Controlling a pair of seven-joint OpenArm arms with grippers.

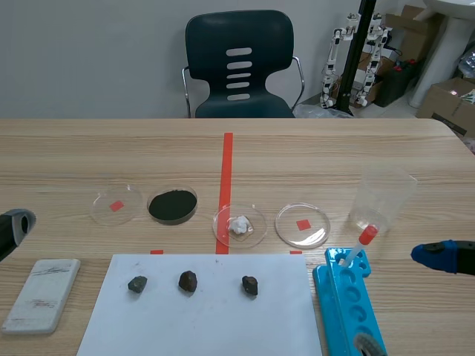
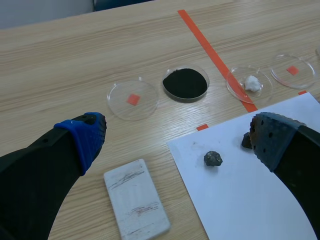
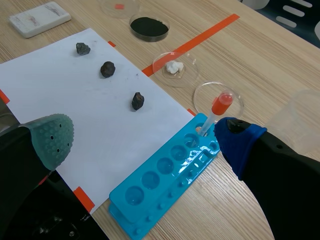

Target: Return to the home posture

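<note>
The left pincer [image 2: 175,136] is released and grasps nothing. It hangs well up at the left edge of the surface [image 1: 89,148], over the white block [image 2: 136,202] and the near left corner of the paper sheet [image 2: 250,200]. The right pincer [image 3: 145,137] is likewise released and empty. It sits at the right edge, beside the blue rack [image 3: 165,172]. This task concerns no object, only the two arms, and both look close to a rest pose already.

A good finish probably means drawing each arm straight back and up toward its own side, not sweeping it across the middle. The right arm seems to need more care. The red-capped tube [image 3: 216,111] stands tilted in the rack's far end, just beside that pincer's blue-padded finger, and the clear cup [image 1: 382,196] stands near, toward the right edge. A sideways drift could knock either one, so lifting before retracting seems wise.

The left arm has more room, though a low pull-back might drag the white block or ruffle the sheet and disturb the three stones [image 1: 188,280] lying on it. The four dishes [image 1: 240,226] toward the middle of the surface lie well apart from both pincers.
</note>
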